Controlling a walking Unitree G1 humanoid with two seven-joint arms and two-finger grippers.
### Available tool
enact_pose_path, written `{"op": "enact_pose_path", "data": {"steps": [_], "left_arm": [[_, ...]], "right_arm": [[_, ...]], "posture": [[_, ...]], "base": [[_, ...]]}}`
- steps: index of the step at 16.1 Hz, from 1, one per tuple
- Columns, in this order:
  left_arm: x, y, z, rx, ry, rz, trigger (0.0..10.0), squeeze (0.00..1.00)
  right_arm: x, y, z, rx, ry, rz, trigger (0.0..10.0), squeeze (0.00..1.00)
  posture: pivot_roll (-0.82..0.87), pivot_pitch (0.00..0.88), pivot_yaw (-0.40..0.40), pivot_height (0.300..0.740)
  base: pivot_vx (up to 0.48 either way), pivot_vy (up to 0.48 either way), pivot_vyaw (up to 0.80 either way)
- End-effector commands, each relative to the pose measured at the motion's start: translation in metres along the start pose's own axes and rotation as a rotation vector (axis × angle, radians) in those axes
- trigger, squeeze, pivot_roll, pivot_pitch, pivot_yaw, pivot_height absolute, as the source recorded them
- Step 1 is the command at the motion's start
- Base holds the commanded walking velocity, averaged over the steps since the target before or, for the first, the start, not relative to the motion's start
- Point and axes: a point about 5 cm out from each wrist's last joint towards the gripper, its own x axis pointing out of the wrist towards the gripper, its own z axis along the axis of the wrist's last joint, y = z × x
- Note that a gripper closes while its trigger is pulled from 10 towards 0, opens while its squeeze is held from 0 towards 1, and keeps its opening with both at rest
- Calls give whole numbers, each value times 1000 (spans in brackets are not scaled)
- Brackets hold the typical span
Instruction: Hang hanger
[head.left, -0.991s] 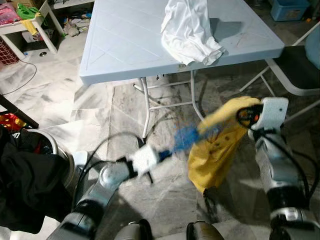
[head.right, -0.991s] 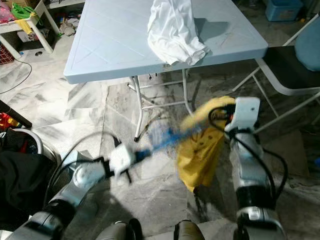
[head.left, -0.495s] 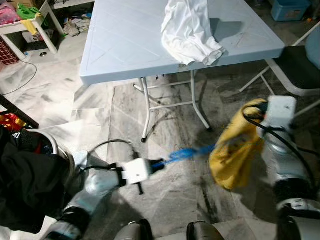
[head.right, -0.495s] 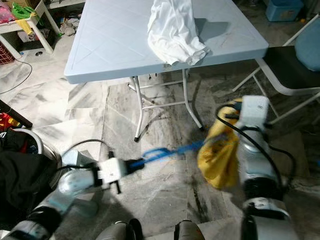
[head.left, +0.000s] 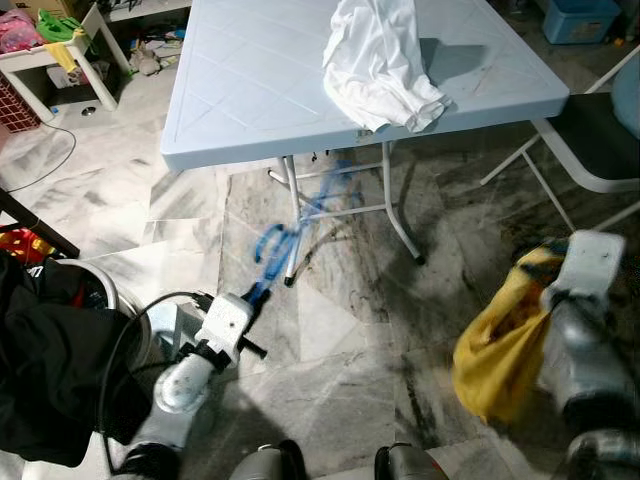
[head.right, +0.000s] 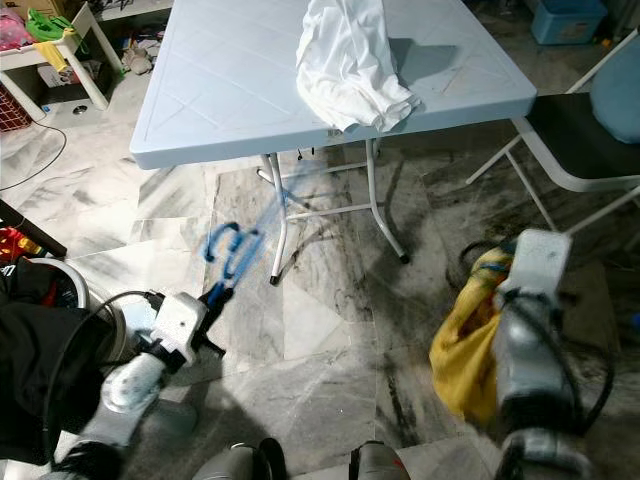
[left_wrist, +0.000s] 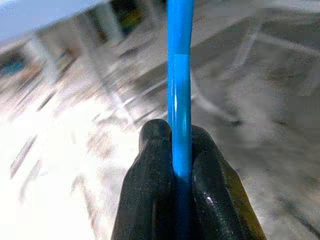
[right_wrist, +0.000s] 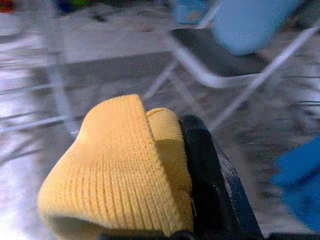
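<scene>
A blue plastic hanger, blurred by motion, sticks up from my left gripper low on the left, in front of the table legs. In the left wrist view both black fingers are shut on the hanger's blue bar. On the right, my right gripper is shut on a yellow knitted garment that hangs from it above the floor. The right wrist view shows the yellow knit bunched against one black finger.
A light blue folding table stands ahead with a white shirt heaped on it. A folding chair stands at the right. A dark garment and a round basket sit at the left. The floor is grey marble tile.
The hanger has come out of the yellow garment. My left gripper swung it left; my right gripper carried the garment right and down.
</scene>
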Motion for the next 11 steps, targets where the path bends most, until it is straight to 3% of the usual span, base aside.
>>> {"op": "enact_pose_path", "data": {"steps": [1,3,5,7,8,9,10,11], "left_arm": [[2,9,-4,-44,56,101,10000,0],[16,2,1,-112,81,164,10000,0],[28,-11,16,-96,26,152,10000,0],[33,-22,28,-48,-36,91,10000,0],[33,-23,31,-29,-62,79,10000,0],[33,-23,31,-29,-62,79,10000,0],[33,-21,39,8,-103,100,10000,0],[33,-9,52,63,-166,164,10000,0]], "right_arm": [[-6,15,12,31,-73,87,0,0],[-22,39,24,39,-157,214,0,0],[-34,56,26,95,-178,268,0,0],[-43,67,25,126,-179,296,2667,0],[-49,73,27,143,-200,314,1412,0],[-49,73,27,143,-200,314,1412,0],[-58,79,33,157,-222,339,8784,0],[-65,86,42,179,-254,366,9686,0]], "posture": [[-110,150,96,740],[-113,137,90,740],[-113,121,83,740],[-114,115,81,740],[-117,114,78,740],[-117,114,78,740],[-119,114,75,740],[-119,115,74,740]], "base": [[0,0,0],[0,0,0],[0,0,0],[0,0,0],[0,0,0],[0,0,0],[0,0,0],[0,0,0]]}}
